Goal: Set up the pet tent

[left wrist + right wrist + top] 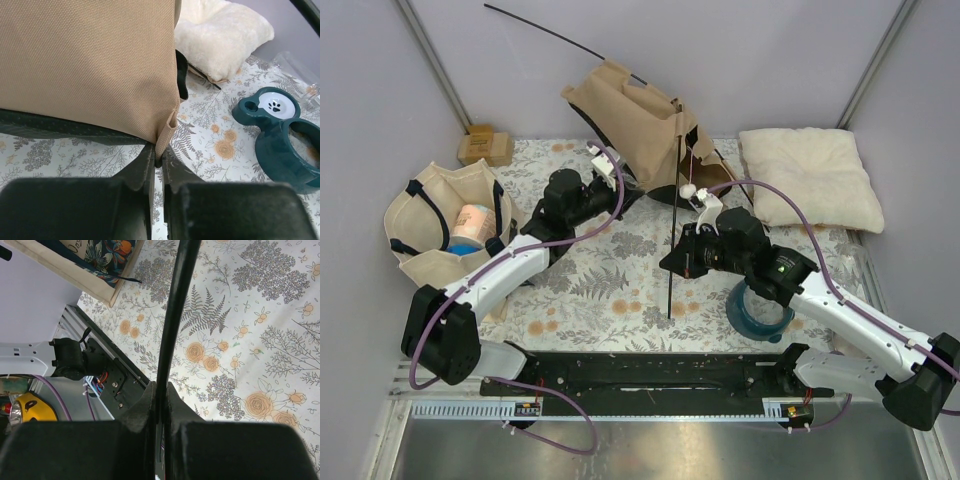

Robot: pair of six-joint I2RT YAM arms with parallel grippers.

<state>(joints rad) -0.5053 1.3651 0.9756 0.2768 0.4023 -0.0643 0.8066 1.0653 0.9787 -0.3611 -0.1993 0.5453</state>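
At the far centre of the table, the pet tent (632, 120) sat partly collapsed, with its tan canvas slumped and tilted toward the far left.

Left gripper (157, 155): the jaws were almost together and pinched a lower corner of the canvas where it hung down past the dark trim.

Right gripper (161, 390): the jaws were clenched on a thin dark pole (175, 315), which ran straight out between the fingers.

Orientation, top view: the held pole's long axis ran near-to-far. Its far end met the canvas peak and its near end lay over the floral cloth (610, 290), toward the arm bases. A second pole (545, 33) projected from the canvas toward the far left, slightly bowed against the back wall.

View differences:
- Only the top view showed the whole tent, the white pompom (688, 188) hanging just beside the held pole, and the tote bag (440, 225) well apart on the left.
- Only the left wrist view showed the pinched corner up close. It also showed the paw print on the teal bowl (280, 135) and the cream pillow (220, 35) beyond the tent.
- Only the right wrist view showed the jaw contact on the pole up close.
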